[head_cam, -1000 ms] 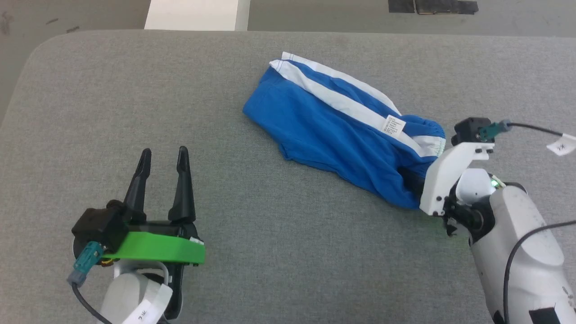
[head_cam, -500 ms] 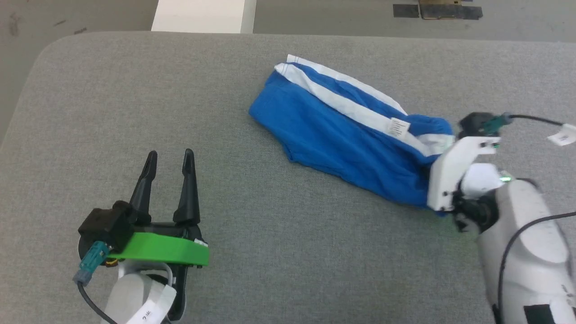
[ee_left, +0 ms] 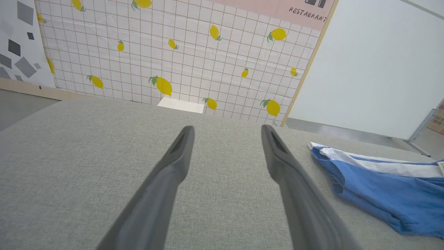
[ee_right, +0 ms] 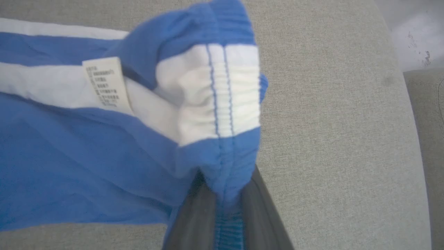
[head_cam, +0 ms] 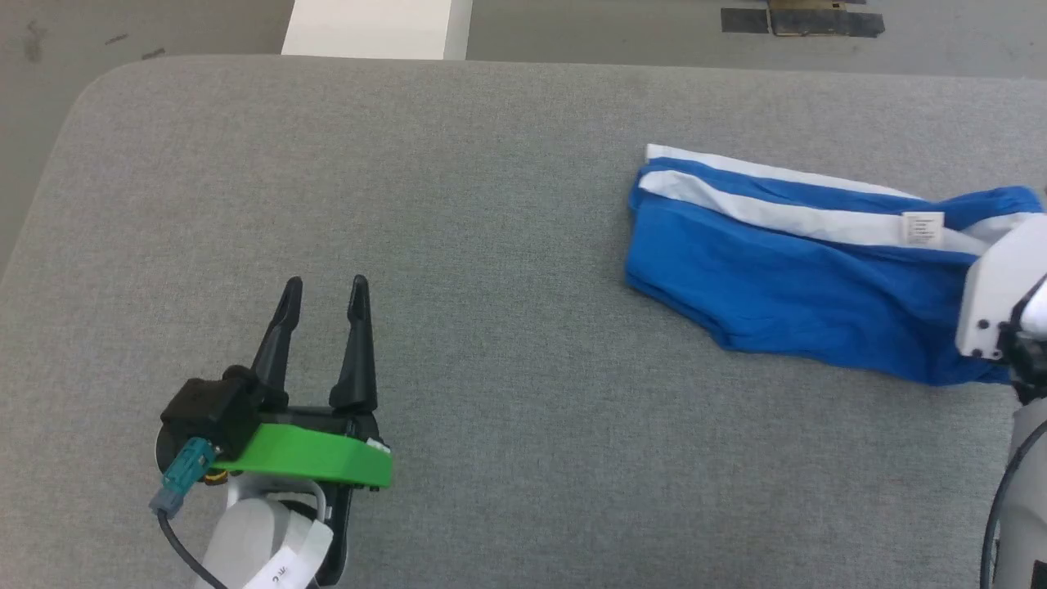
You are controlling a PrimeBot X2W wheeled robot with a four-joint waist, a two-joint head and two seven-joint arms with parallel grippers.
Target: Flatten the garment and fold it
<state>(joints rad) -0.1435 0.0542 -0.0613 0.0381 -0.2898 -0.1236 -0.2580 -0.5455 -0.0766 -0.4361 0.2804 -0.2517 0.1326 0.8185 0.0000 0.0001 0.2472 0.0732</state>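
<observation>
The garment (head_cam: 802, 278), royal-blue shorts with white side stripes and a small white tag (head_cam: 922, 227), lies stretched out at the right of the grey table. My right gripper (ee_right: 223, 194) is shut on its gathered waistband (ee_right: 222, 104), holding that end slightly lifted. In the head view the white wrist bracket (head_cam: 994, 294) hides the fingers at the right edge. My left gripper (head_cam: 325, 284) hovers open and empty over the table's near left, well apart from the shorts. Between its fingers (ee_left: 227, 129) there is only bare table, with the garment's leg end (ee_left: 388, 187) to the right.
The grey padded table (head_cam: 491, 164) has rounded corners, and its right edge (ee_right: 399, 104) lies close beyond the waistband. A white box (head_cam: 376, 29) stands past the far edge. Dark patches (head_cam: 802, 20) mark the floor behind. A lemon-print wall (ee_left: 173, 52) faces the left wrist.
My right gripper has dragged the garment to the right by the waistband, and it now lies straighter and more level. The left gripper has stayed in place, still open.
</observation>
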